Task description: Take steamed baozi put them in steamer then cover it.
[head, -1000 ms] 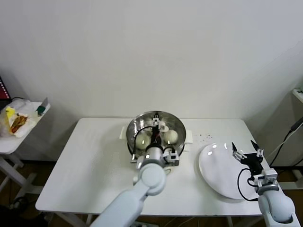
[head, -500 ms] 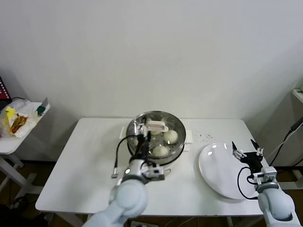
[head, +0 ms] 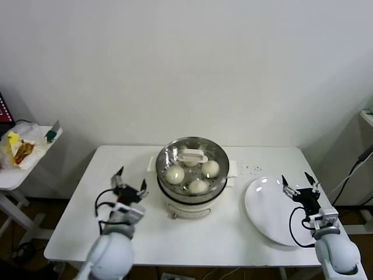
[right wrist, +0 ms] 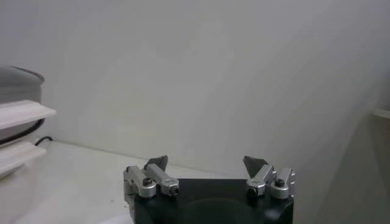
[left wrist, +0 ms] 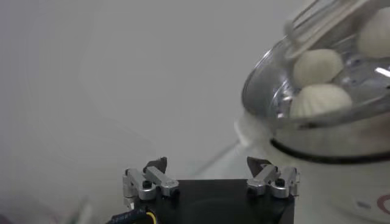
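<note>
**Glass lid on, buns inside, both grippers empty**

Glass cover (head: 193,158) sits on the steamer (head: 192,185) at the middle of the white table (head: 76,198), its white bar handle on top. Four steamed baozi (head: 175,174) show through the lid, the fourth partly hidden beneath the handle. Left of the steamer, well apart, the left gripper (head: 129,188) hangs with jaws spread wide, holding nothing. Right of the steamer, the right gripper (head: 298,183) hovers over a white plate (head: 263,211), jaws likewise wide and empty. From the left wrist, the steamer is cut off at the frame edge.
</note>
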